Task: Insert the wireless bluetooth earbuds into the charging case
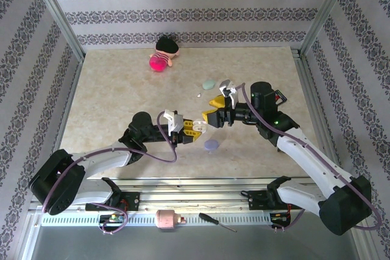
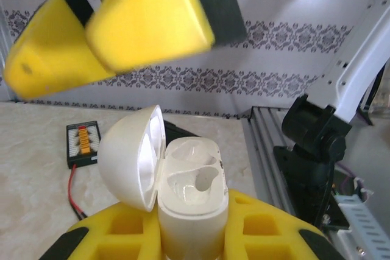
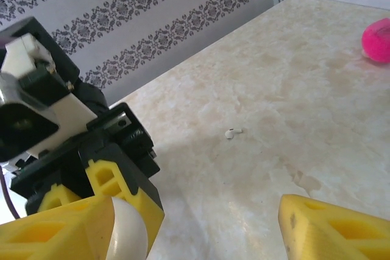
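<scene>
The left gripper point(image 1: 192, 127) was shut tight on the white case point(image 2: 192, 193), lid open, holes facing up. The right gripper point(image 1: 213, 109) hung just above, fingers wide apart, holding nothing. One tiny earbud point(image 3: 233, 132) lay on the table point(image 3: 286, 77) farther out, nearest the right arm

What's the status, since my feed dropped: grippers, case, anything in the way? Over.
Left gripper jaws shut on charging case, lid open. Right gripper jaws open, close by the case. One earbud loose on table. Over.
</scene>
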